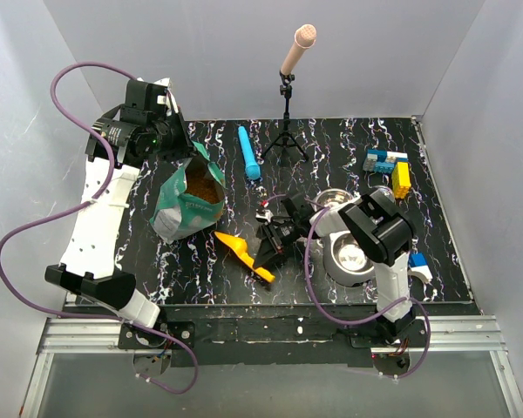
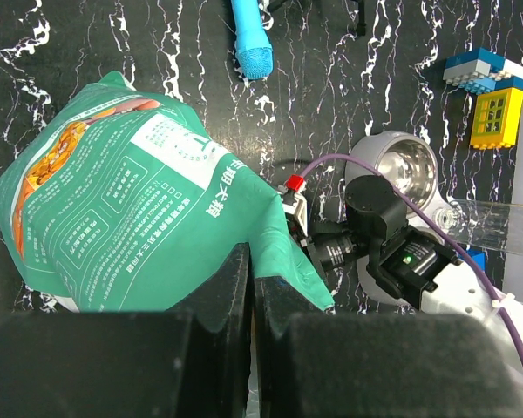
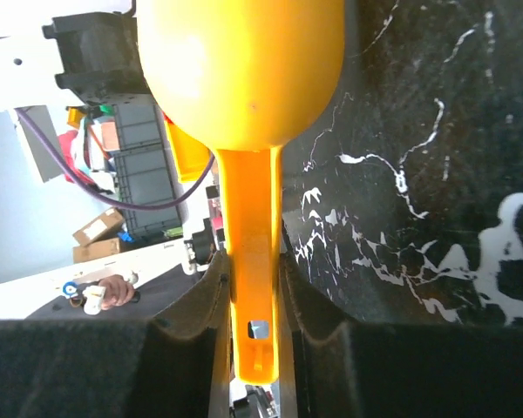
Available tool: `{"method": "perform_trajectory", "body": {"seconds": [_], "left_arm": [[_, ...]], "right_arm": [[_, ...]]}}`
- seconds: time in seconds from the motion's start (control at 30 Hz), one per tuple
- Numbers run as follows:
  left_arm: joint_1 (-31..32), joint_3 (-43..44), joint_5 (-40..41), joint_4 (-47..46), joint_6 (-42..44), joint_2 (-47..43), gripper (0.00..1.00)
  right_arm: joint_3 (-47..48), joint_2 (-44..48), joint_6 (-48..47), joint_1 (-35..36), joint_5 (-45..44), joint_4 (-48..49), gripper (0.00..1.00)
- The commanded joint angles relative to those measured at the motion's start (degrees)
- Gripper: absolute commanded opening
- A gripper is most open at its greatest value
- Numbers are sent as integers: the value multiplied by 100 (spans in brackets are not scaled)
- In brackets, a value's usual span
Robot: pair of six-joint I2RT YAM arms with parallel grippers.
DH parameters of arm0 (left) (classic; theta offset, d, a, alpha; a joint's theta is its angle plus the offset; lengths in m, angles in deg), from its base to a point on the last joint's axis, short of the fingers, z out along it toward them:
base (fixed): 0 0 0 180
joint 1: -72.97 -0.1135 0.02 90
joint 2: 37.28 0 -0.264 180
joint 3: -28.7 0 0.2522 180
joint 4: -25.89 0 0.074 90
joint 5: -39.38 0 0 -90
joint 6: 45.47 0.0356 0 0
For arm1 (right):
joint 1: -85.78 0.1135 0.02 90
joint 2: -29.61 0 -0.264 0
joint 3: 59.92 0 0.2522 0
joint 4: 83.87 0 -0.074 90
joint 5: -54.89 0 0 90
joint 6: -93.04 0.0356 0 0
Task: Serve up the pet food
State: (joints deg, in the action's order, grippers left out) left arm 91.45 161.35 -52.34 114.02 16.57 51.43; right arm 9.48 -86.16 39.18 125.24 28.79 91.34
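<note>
Green is your landmark: the bag (image 1: 185, 205) stands left of centre on the table (image 1: 200, 279), its mouth open and brown kibble (image 1: 205, 185) showing inside. Your left gripper (image 1: 179, 144) is at the bag's far rim. In the left wrist view its fingers (image 2: 231, 287) are pinched nearly together, with the bag's (image 2: 148, 200) edge caught between them.

Your right gripper (image 1: 275, 248) sits near the middle of the table, in front of the bag and to its right. It is clamped on the handle of the yellow scoop (image 1: 242, 252). The right wrist view shows the handle squeezed between both pads, with the scoop's (image 3: 248, 131) rounded cup pointing away from the gripper (image 3: 251, 287). From above, the cup end lies just in front of the bag. You cannot tell from these views whether it rests on the table or hangs just over it.

A steel bowl (image 1: 334, 198) sits behind the right arm, and a second metal dish (image 1: 353, 259) lies partly under that arm. Further back are a blue tube (image 1: 248, 153), a small tripod (image 1: 287, 144) and toy blocks (image 1: 389, 165).
</note>
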Motion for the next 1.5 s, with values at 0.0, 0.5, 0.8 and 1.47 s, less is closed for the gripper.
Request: {"method": "perform_trajectory", "body": {"seconds": [0.0,0.5,0.8,1.47], "left_arm": [[6,178,-233,-502,-77,-231,0],[15,73,-303,-555,-77,-240,0],[15,47,-347,-581,-121,-213,0],[6,-121,-39,-520,-200,-468,0]], "right_arm": [[-159,-253,607,-105,-8,344,19],[44,-70,-705,-105,-1537,-1495,50],[131,282,-862,-88,-1995,-1898,48],[1740,1417,-2120,2953,-7410,-3894,31]]}}
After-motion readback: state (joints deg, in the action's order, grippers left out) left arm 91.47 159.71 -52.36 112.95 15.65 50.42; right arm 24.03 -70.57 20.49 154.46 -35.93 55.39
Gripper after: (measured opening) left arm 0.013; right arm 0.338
